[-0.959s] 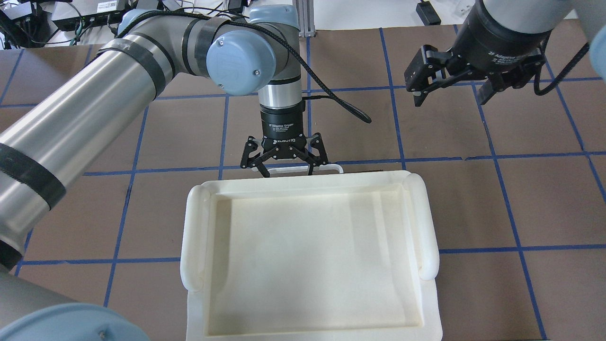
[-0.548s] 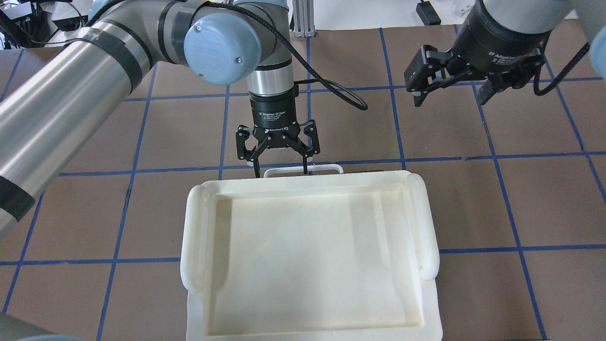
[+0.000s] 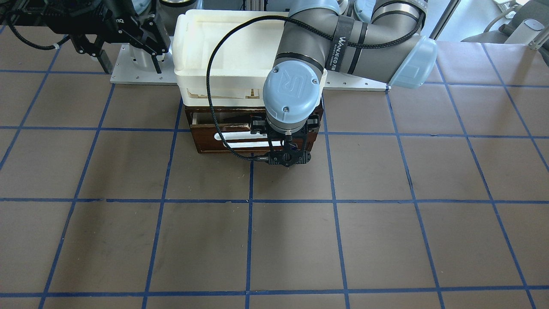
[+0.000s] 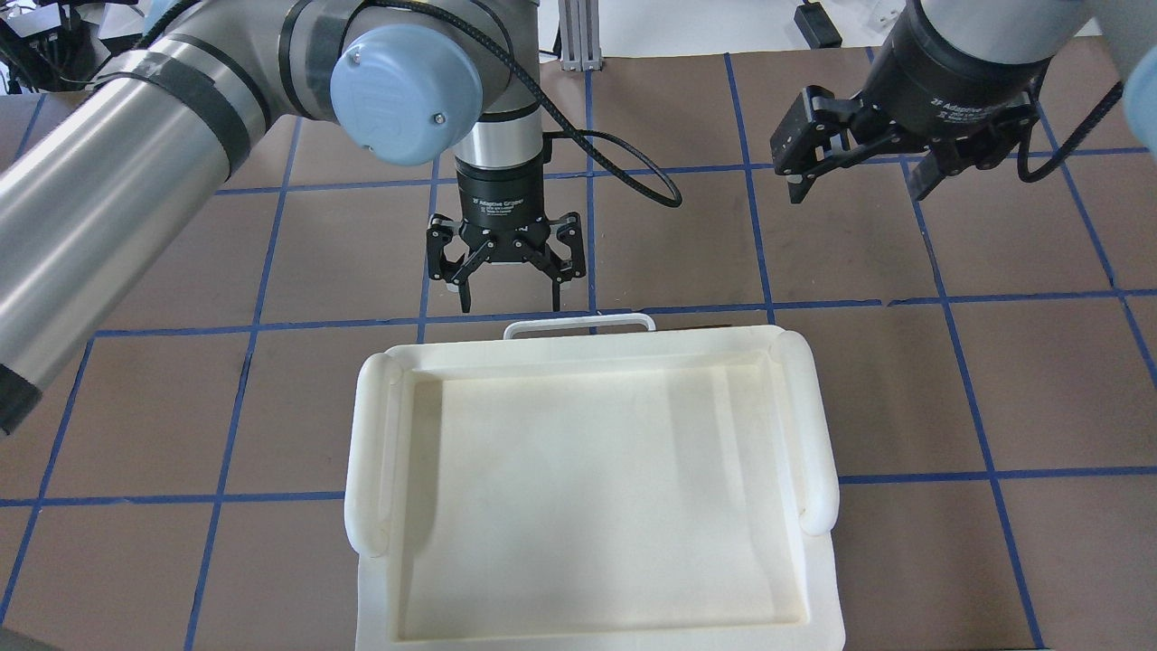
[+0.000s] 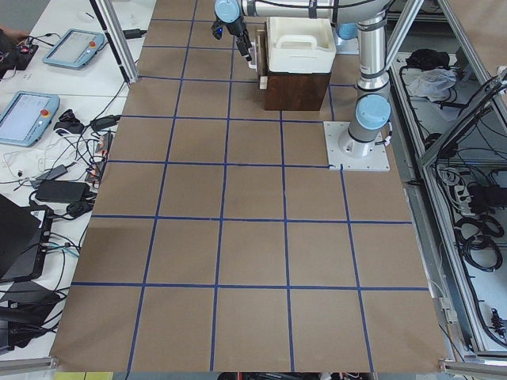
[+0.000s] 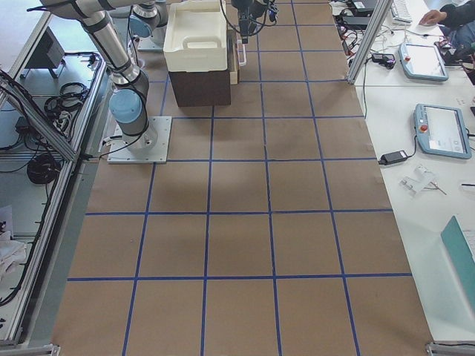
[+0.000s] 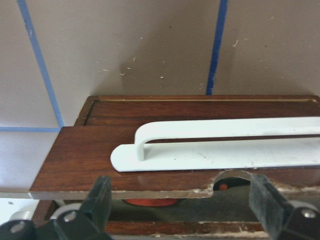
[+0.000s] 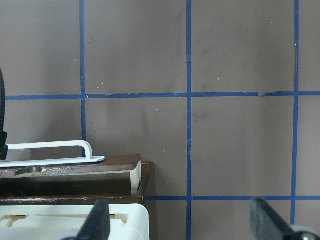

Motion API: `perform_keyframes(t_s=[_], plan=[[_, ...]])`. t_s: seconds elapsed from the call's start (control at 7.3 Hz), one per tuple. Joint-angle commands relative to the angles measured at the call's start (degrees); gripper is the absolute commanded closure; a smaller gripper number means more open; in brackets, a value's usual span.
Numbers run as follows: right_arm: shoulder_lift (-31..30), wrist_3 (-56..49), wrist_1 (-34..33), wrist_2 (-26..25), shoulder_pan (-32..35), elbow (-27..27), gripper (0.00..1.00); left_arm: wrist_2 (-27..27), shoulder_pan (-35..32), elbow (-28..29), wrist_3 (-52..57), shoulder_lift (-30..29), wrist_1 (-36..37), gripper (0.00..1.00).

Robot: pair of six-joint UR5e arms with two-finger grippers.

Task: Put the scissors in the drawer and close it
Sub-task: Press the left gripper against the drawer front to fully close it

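The dark brown drawer (image 3: pixel 214 143) stands out a little from its cabinet under the white tray; its white bar handle (image 4: pixel 578 323) pokes past the tray's far rim. The scissors (image 7: pixel 150 202) are mostly hidden: only orange patches show in the gap behind the drawer front (image 7: pixel 90 160) in the left wrist view. My left gripper (image 4: pixel 509 303) hangs open just beyond the handle, clear of it, with nothing between its fingers (image 7: pixel 100 197). My right gripper (image 4: pixel 859 185) is open and empty, off to the right above the table, with the drawer's corner (image 8: pixel 100 172) below it.
A large white plastic tray (image 4: pixel 375 452) sits on top of the cabinet (image 5: pixel 295 91) and covers most of it from above. Brown table with blue tape grid (image 3: pixel 274 240) stretches wide in front of the drawer. Tablets and cables lie on side benches (image 5: pixel 47 103).
My left gripper, open at the handle a second ago, has drawn back from it, away from the robot and slightly left, still open. The right arm has not moved.
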Motion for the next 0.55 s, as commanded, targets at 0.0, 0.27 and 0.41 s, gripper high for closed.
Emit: perform_keyframes(t_s=[0.0,0.27,0.41], plan=[[0.0,-0.1,0.0,0.1,0.0,0.1,0.0,1.2,2.0,-1.1,2.0,0.2,0.3,0.0],[0.0,0.0,0.1,0.1,0.0,0.0,0.0,1.3,2.5,-2.6,4.8,0.3,1.0,0.0],[0.0,0.0,0.1,0.1,0.0,0.1,0.0,1.3,2.8,-3.3,7.7,0.4,2.8,0.0]])
